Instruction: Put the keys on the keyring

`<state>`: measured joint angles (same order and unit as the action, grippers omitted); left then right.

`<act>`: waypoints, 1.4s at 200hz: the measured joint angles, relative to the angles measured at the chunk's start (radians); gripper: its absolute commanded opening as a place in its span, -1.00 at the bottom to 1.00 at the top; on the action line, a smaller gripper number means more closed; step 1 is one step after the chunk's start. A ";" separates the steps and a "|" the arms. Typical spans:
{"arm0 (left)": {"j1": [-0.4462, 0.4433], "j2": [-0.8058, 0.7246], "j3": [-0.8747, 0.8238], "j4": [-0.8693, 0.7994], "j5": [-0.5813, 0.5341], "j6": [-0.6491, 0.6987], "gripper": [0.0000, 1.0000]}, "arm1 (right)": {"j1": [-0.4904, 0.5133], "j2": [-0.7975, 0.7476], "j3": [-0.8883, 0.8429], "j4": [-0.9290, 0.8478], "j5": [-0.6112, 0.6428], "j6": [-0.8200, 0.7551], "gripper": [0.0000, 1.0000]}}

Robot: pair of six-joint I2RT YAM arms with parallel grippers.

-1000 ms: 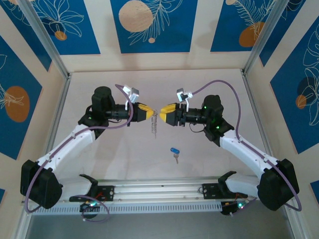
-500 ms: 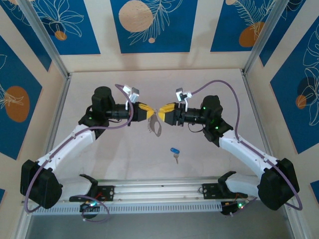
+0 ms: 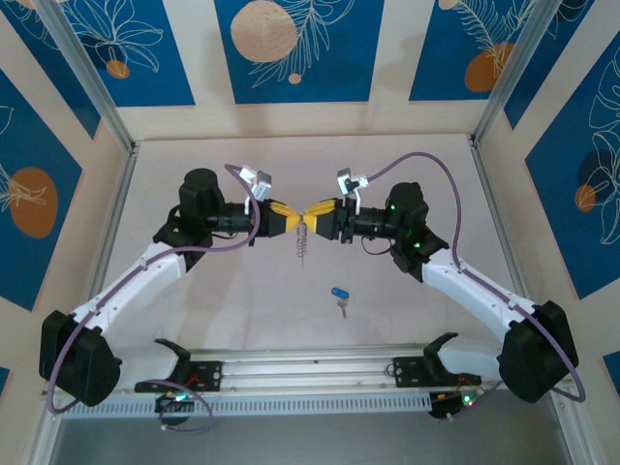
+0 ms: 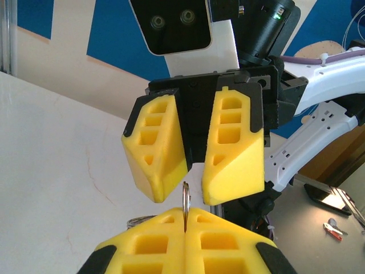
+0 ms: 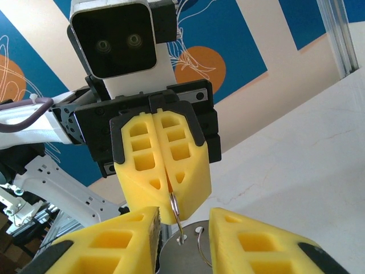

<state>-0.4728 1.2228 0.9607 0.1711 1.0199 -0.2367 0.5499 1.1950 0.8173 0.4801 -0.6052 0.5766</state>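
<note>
Left wrist: keyring (image 4: pixel 185 197) in end effector (image 4: pixel 185 213)

The left gripper (image 3: pixel 290 215) and right gripper (image 3: pixel 318 209) meet tip to tip above the table (image 3: pixel 223 300). The keyring (image 3: pixel 301 238) hangs under them. The blue key (image 3: pixel 339 294) lies apart.

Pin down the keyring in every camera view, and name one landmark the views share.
Top external: the keyring hangs at centre, just under the meeting yellow fingertips.
Left wrist: bottom centre, the keyring is a thin ring seen edge-on, rising from the shut fingers of the left gripper.
Right wrist: bottom centre, the keyring shows as a grey plate and wire ring hanging below those same fingers.
Shared landmark: the left gripper pinching it.
</note>
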 measured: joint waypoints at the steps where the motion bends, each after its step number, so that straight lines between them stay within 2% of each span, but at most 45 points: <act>1: 0.000 0.000 0.000 0.000 0.000 0.000 -1.00 | 0.000 0.000 0.000 0.000 0.000 -0.002 -0.53; 26: -0.001 0.000 0.000 0.000 0.000 0.000 -1.00 | 0.001 0.000 0.000 0.002 0.000 0.000 -0.72; 54: -0.001 0.000 0.000 0.000 -0.007 0.000 -1.00 | 0.001 0.000 0.000 0.003 -0.001 -0.002 -0.85; 69: -0.001 0.000 0.000 -0.001 -0.010 0.000 -1.00 | 0.001 0.000 0.001 0.005 -0.002 -0.005 -1.00; 93: -0.001 0.000 0.000 -0.001 -0.017 -0.005 -1.00 | 0.001 0.006 0.001 0.007 -0.001 -0.005 -1.00; 101: -0.001 0.000 0.000 -0.001 -0.024 -0.009 -0.77 | 0.000 0.008 0.001 0.009 0.000 -0.005 -1.00; 116: -0.002 -0.001 -0.003 0.011 -0.055 -0.023 -0.46 | 0.000 0.014 0.001 0.018 0.011 -0.004 -1.00; 133: -0.006 -0.029 -0.048 0.085 -0.136 -0.063 -0.24 | -0.003 0.023 0.000 0.027 0.030 0.000 -1.00; 154: -0.008 -0.099 -0.132 0.174 -0.242 -0.116 -0.09 | -0.018 0.027 -0.014 0.063 0.046 0.021 -1.00; 172: -0.008 -0.143 -0.172 0.238 -0.315 -0.156 -0.04 | -0.032 0.028 -0.031 0.102 0.056 0.039 -1.00; 199: -0.008 -0.153 -0.208 0.336 -0.367 -0.222 -0.01 | -0.040 0.032 -0.049 0.169 0.067 0.063 -1.00; 280: -0.008 -0.053 -0.285 0.602 -0.397 -0.414 0.00 | -0.018 0.108 -0.049 0.348 0.083 0.148 -1.00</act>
<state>-0.4812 1.1702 0.6758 0.7731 0.6231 -0.6506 0.5316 1.3033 0.7685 0.8280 -0.5224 0.7242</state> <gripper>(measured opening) 0.500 0.063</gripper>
